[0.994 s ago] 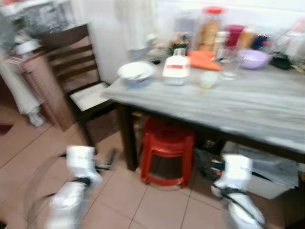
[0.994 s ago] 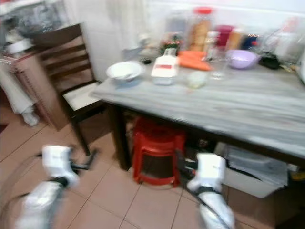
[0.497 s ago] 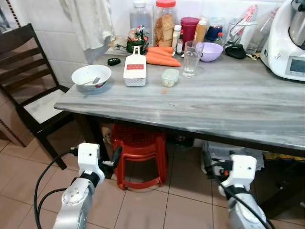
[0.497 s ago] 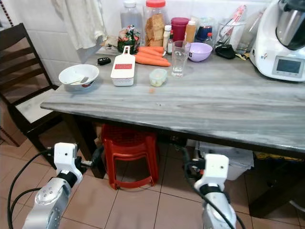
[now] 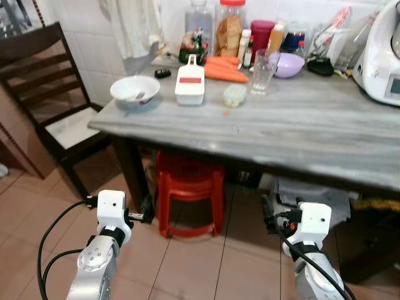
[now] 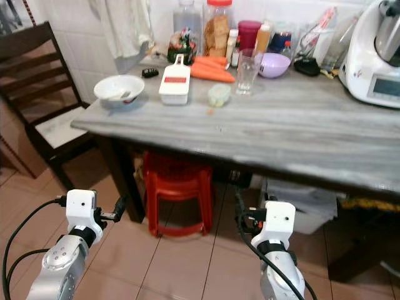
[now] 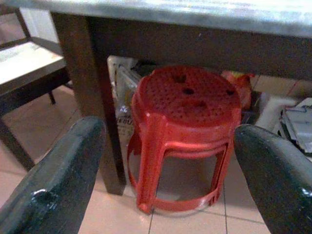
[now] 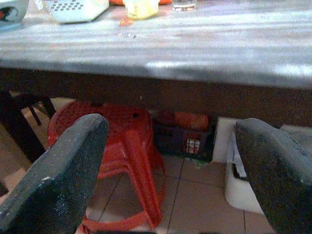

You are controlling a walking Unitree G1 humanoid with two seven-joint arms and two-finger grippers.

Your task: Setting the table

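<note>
A grey table stands ahead of me. On its far left part sit a white bowl with a spoon, a white slicer, carrots, a small lidded tub, a glass and a purple bowl. Both arms are held in front of the table, about level with its top. My left gripper is open and empty, facing the red stool. My right gripper is open and empty too, level with the table's front edge.
A dark wooden chair stands left of the table. Jars and bottles line the wall, and a white appliance sits at the table's right end. Boxes and a white bin lie under the table. Tiled floor lies before me.
The whole picture has gone from blurred to sharp and shifted slightly, so the camera moved. Both arms stay about level with the table top and open. Nothing on the table has moved.
</note>
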